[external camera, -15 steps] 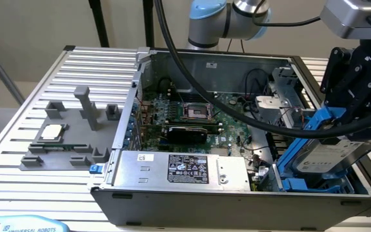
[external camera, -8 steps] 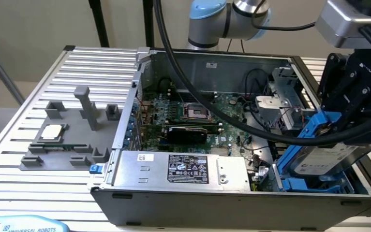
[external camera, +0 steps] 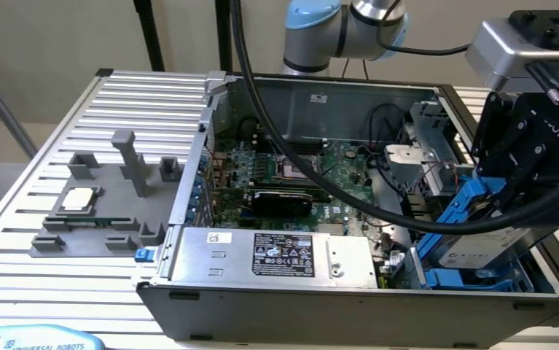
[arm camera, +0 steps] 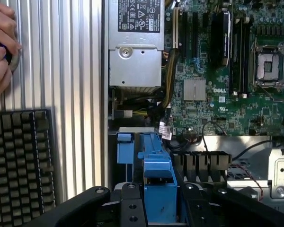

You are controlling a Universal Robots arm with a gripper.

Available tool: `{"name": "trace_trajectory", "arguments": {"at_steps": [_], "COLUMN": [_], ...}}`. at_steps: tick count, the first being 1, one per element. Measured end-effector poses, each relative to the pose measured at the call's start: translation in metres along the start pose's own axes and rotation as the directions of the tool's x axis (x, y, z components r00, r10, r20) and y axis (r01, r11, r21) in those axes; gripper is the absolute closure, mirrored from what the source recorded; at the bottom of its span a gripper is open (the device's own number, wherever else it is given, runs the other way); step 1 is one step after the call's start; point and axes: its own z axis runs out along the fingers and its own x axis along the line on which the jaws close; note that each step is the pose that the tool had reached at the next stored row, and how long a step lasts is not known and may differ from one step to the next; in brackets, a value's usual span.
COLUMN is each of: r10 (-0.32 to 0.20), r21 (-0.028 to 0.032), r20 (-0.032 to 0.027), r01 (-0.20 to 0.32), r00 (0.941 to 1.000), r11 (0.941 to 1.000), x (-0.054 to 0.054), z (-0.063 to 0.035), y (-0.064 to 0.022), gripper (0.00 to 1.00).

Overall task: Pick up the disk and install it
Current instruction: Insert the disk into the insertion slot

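The disk (external camera: 476, 251), a silver-grey drive in a bright blue bracket (external camera: 461, 208), hangs tilted over the front corner of the open computer case on the exterior view's right. My black gripper (external camera: 512, 219) is shut on it from above. Below it, blue drive-bay rails (external camera: 451, 278) line the case floor. In the wrist view the disk's blue bracket (arm camera: 158, 187) runs out from between my gripper (arm camera: 157, 210), whose black finger links (arm camera: 80, 203) frame it, and it points at the blue bay parts (arm camera: 124, 146) beside the case wall.
A silver power supply (external camera: 279, 255) with a black label sits along the case's front wall, next to the motherboard (external camera: 289, 175). A thick black cable (external camera: 357, 204) arcs over the case. A grey fixture (external camera: 95, 233) holds a small chip (external camera: 78, 198). A keyboard (arm camera: 21, 161) and a person's hand (arm camera: 2, 52) lie outside the case.
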Motion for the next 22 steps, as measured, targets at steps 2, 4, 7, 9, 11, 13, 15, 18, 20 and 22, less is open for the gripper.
{"name": "trace_trajectory", "arguments": {"at_steps": [2,4,7,9,11,13,15,18,20,22], "r10": [0.0,0.0,0.0,0.0,-0.001,-0.001,-0.002,-0.002,-0.003,-0.003], "r21": [-0.0007,-0.0013,-0.002,-0.0022,-0.0024,-0.0026,-0.0031,-0.0043,-0.0049,-0.0054], "r20": [0.0,0.0,0.0,-0.0001,0.0,-0.0001,0.0,0.0004,0.0007,0.0009], "r01": [0.0,0.0,0.0,0.0,0.001,0.001,0.002,0.002,0.003,0.003], "r00": [1.0,1.0,1.0,1.0,1.0,1.0,1.0,1.0,1.0,1.0], "r11": [1.0,1.0,1.0,1.0,1.0,1.0,1.0,1.0,1.0,1.0], "x": [0.0,0.0,0.001,0.001,0.001,0.001,0.001,0.001,0.002,0.002], "z": [0.0028,0.0056,0.0102,0.0134,0.0167,0.0197,0.0225,0.0267,0.0296,0.0325], "y": [0.0,-0.0001,-0.0002,-0.0002,-0.0003,-0.0003,-0.0003,-0.0005,-0.0006,-0.0006], "gripper": [0.67,0.67,0.67,0.67,0.67,0.67,0.67,0.67,0.67,0.67]}}
